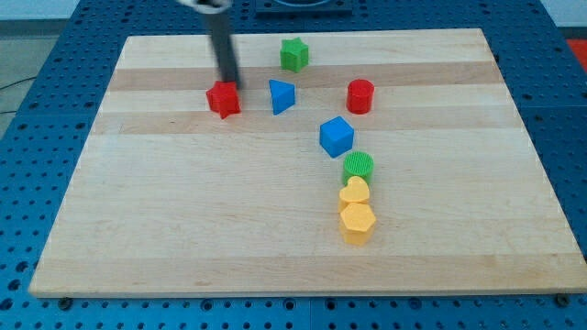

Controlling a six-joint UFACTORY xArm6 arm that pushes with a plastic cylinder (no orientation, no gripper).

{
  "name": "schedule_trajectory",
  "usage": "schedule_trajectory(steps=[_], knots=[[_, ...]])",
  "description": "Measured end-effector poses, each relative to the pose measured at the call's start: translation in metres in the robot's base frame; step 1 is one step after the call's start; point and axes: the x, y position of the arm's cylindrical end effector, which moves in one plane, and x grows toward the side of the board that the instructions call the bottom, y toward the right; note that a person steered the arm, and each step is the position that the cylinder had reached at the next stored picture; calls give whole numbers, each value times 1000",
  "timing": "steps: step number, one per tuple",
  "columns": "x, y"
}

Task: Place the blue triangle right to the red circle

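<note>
The blue triangle (282,96) lies on the wooden board (183,211) in its upper middle. The red circle (360,95) stands to the triangle's right, with a gap of about two blocks' width between them. My tip (228,82) is at the upper edge of a red star-shaped block (223,99), which lies left of the blue triangle. The tip is about a block's width left of the triangle and does not touch it.
A green star block (293,54) sits above the triangle. A blue cube (337,137) lies below the red circle. Under it run a green round block (359,166), a yellow heart (354,192) and a yellow hexagon (357,222).
</note>
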Motion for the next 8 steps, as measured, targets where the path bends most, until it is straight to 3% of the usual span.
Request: schedule_trajectory(steps=[1, 3, 5, 6, 7, 8], knots=[[12, -29], [30, 175], [73, 208], [48, 258], [6, 247], [-8, 250]])
